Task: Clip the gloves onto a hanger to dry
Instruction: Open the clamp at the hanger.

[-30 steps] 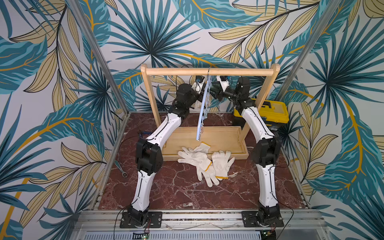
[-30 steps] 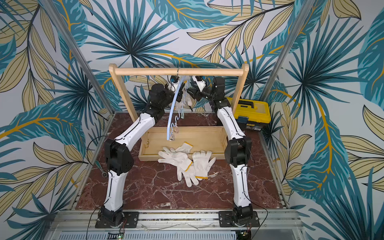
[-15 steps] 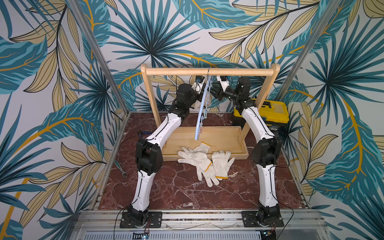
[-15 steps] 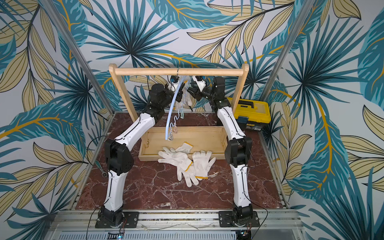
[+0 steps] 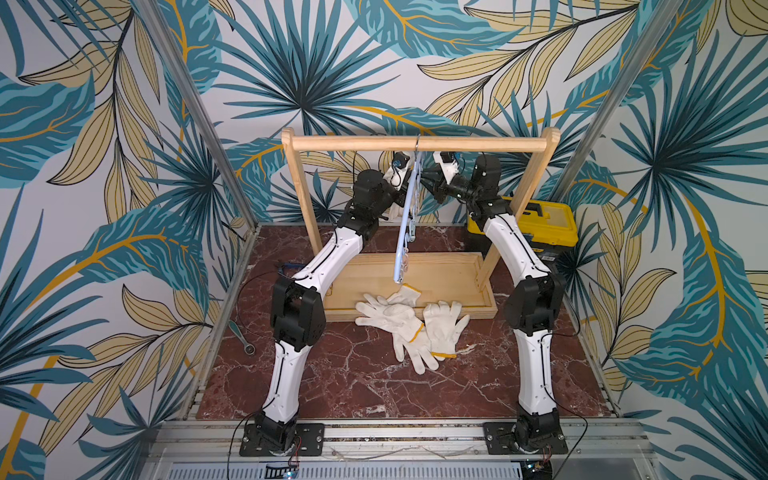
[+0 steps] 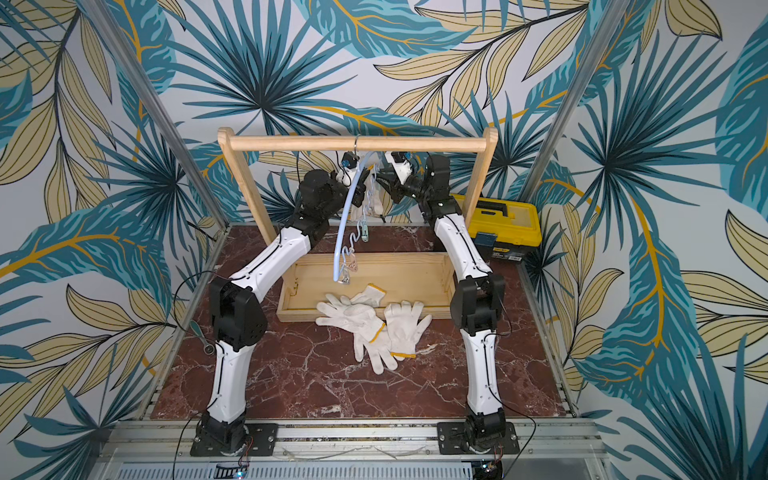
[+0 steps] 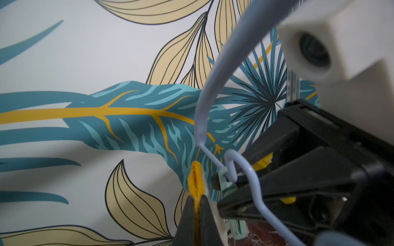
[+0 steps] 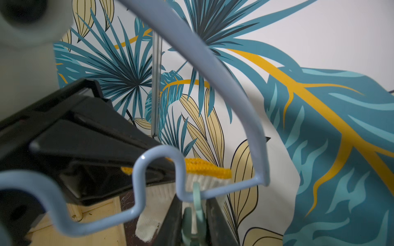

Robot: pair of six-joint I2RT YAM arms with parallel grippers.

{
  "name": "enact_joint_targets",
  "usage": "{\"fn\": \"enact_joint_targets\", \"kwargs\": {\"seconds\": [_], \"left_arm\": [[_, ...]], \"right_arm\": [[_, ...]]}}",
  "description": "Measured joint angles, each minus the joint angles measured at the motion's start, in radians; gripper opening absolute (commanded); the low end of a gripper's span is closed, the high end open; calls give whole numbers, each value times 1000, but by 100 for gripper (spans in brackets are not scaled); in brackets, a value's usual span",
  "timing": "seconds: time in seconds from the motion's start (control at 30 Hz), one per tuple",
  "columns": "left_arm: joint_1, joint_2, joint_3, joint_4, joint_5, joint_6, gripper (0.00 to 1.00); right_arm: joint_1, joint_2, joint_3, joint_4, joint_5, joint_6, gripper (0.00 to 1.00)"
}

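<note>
Soft, light glove (image 7: pixel 195 179) pinched at yellow cuff by left gripper (image 7: pixel 197 213), just under hanger (image 7: pixel 204 119) bar; right gripper (image 8: pixel 195 223) squeezes springy clip (image 8: pixel 196 191) beside it; spare gloves (image 5: pixel 409 328) on table (image 5: pixel 332 386) below hanger, likely limp: grasp at cuffs

1. Gloves (image 5: pixel 409 328) first: white knitted cloth, coarse and matt, with yellow stitched cuff trim.
2. Hanger (image 8: pixel 234 85): pale-blue plastic, smooth, with a faint sheen. Its hook (image 5: pixel 417 140) is bare metal.
3. Clip (image 8: pixel 196 198): pale-green plastic, smooth.
4. Rack (image 5: pixel 353 144) and tray (image 5: pixel 440 274): bare light wood, matt.
5. Table (image 5: pixel 353 374): red-brown marble look, white veins, slight gloss.
6. Toolbox (image 5: pixel 540 220): yellow plastic lid, black base.
</note>
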Motion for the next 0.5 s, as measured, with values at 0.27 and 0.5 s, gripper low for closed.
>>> {"fn": "enact_joint_targets", "kwargs": {"seconds": [0.27, 0.5], "left_arm": [[12, -139, -230, -6, -21, 29, 0], [91, -248, -322, -40, 187, 37, 0]], "right_arm": [[0, -7, -1, -5, 3, 4, 0], [-1, -20, -2, -19, -21, 28, 0]]}}
